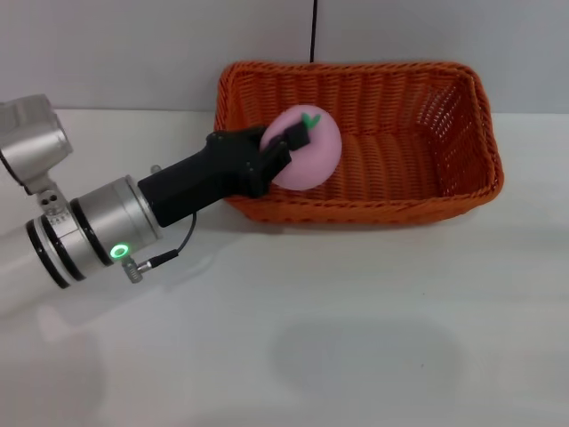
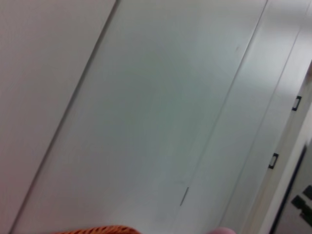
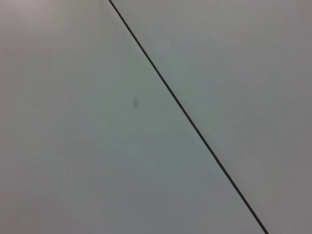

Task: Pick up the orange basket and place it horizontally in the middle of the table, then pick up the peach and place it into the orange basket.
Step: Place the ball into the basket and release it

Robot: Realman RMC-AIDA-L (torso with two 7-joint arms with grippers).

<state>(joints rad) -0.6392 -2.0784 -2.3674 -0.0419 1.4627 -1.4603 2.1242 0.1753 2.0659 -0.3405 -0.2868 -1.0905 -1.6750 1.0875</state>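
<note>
The orange basket (image 1: 382, 133) lies lengthwise across the far middle of the white table (image 1: 311, 338). The pink peach (image 1: 313, 156), with its green leaf mark on top, hangs at the basket's left end, over the inside. My left gripper (image 1: 281, 153) reaches in from the left and is shut on the peach, with black fingers (image 1: 293, 135) on its left side. The left wrist view catches only a strip of the basket's rim (image 2: 97, 230) and a sliver of the peach (image 2: 222, 231). My right gripper is out of view.
A grey wall stands close behind the basket, and a thin black cable (image 1: 314, 31) runs down it. Bare white tabletop stretches in front of the basket and to both sides. The right wrist view shows only wall and a dark line (image 3: 190, 122).
</note>
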